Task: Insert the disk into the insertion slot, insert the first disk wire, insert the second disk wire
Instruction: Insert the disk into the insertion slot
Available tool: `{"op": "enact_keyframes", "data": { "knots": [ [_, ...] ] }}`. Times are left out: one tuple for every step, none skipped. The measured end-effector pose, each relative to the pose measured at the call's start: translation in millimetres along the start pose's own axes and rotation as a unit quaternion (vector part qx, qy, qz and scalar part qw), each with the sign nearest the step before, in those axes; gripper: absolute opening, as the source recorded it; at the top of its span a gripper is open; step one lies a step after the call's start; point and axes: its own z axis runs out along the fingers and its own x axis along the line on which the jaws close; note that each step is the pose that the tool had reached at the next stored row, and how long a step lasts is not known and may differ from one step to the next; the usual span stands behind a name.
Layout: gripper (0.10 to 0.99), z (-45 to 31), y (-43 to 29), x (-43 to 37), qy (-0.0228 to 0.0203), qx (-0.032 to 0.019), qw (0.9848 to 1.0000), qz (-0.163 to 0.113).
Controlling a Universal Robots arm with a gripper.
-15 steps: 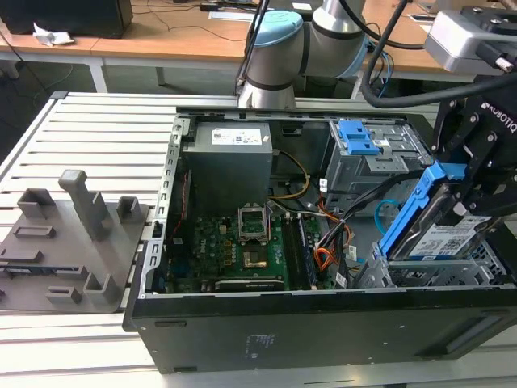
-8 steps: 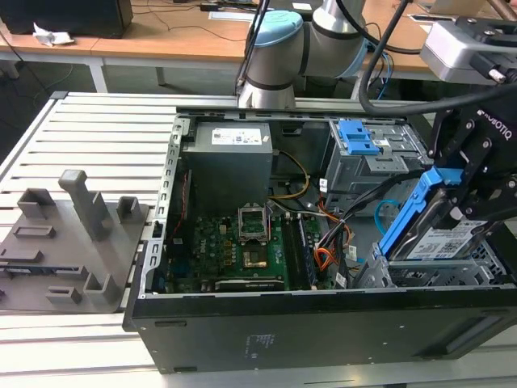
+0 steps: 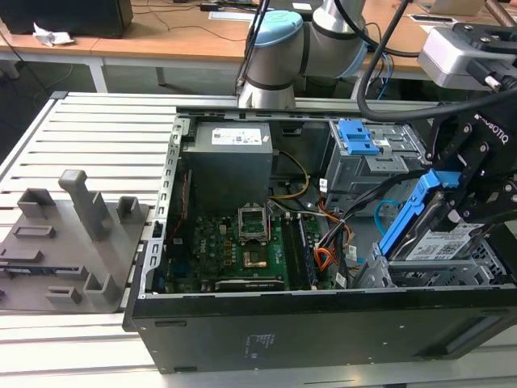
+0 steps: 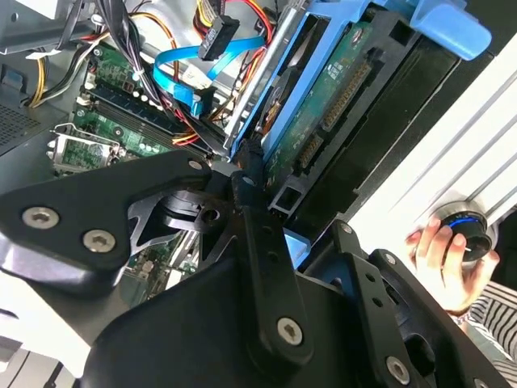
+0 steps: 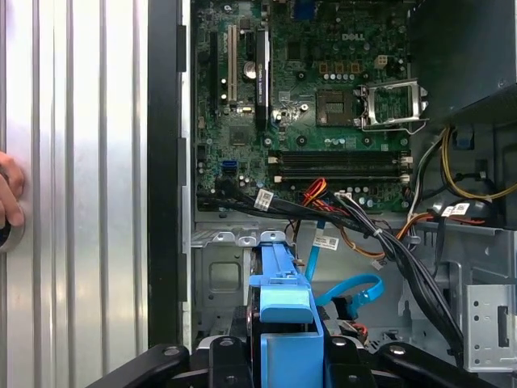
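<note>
Blue-framed disk (image 3: 440,242) tilted, lower end at the insertion slot (image 3: 489,263) | gripper (image 3: 452,190): jaws apparently clamped on its frame | risk: tilt jams it on the cage edge, or pinches second disk wire (image 5: 355,287) looped just beside.

I work in a robotics lab or workshop: my arm (image 3: 279,48) rises at the back of a slotted aluminium table (image 3: 89,137), where an open computer case (image 3: 323,323) lies with its motherboard (image 3: 234,242) bare. A grey fixture plate (image 3: 73,242) of moulded holders sits beside the case. Long wooden tables (image 3: 161,36) with cables on them stand behind.
</note>
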Motion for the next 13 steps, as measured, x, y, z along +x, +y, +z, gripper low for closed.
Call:
{"op": "enact_keyframes", "data": {
  "knots": [
    [0.365,-0.1,0.0,0.0,0.0002,0.0,1.0,0.0],
    [0.376,-0.1,0.0,0.0,0.0001,0.0,1.0,0.0],
    [0.443,0.1,0.0,0.0,-0.0001,0.0,1.0,0.0],
    [0.443,0.1,0.0,0.0,-0.0001,0.0,1.0,0.0],
    [0.443,0.0,0.0,0.0,0.0,0.0,1.0,0.0],
    [0.443,0.1,0.0,0.0,0.0,0.0,1.0,0.0],
    [0.443,0.1,0.0,0.0,0.0,0.0,1.0,0.0],
    [0.427,0.1,0.0,0.0,0.0,0.0,1.0,0.0],
    [0.298,0.1,0.0,0.0,0.0,0.0,1.0,0.0],
    [0.235,0.1,0.0,0.0,0.0,0.0,1.0,0.0],
    [0.176,0.1,0.0,0.0,0.0,0.0,1.0,0.0],
    [0.176,0.1,0.0,0.0,0.0,0.0,1.0,0.0],
    [0.118,0.1,0.0,0.0,0.0,0.0,1.0,0.0]
  ]
}}
